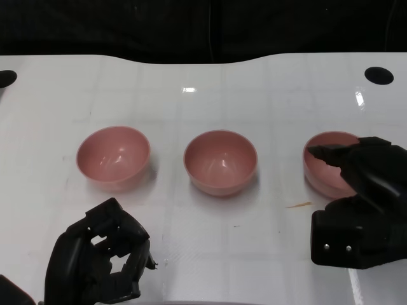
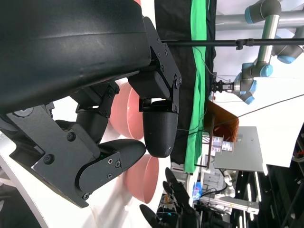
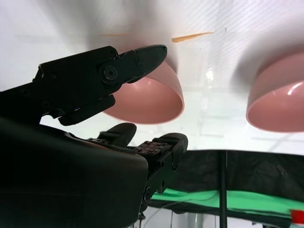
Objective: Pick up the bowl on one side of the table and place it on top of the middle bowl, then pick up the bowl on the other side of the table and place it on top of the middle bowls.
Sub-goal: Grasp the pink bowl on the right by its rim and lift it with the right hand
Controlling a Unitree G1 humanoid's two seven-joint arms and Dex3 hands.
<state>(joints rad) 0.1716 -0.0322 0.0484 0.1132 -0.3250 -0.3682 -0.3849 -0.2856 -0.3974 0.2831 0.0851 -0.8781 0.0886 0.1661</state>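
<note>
Three pink bowls stand in a row across the white table point(image 1: 203, 95): the left bowl point(image 1: 113, 155), the middle bowl point(image 1: 220, 161) and the right bowl point(image 1: 325, 166). My right hand point(image 1: 359, 197) is at the right bowl's near side and hides part of it. One finger point(image 1: 321, 153) reaches over its rim. In the right wrist view the right bowl point(image 3: 152, 97) lies between a spread finger point(image 3: 135, 58) and the others, and the middle bowl point(image 3: 278, 102) sits beyond. My left hand point(image 1: 98, 257) hovers near the front edge, below the left bowl point(image 2: 124, 109), fingers loosely bent, holding nothing.
A thin orange sliver point(image 1: 297, 205) lies on the table just in front of the right bowl. Dark round holes mark the far right corner point(image 1: 379, 75) and far left corner point(image 1: 5, 77). A black curtain hangs behind the table's far edge.
</note>
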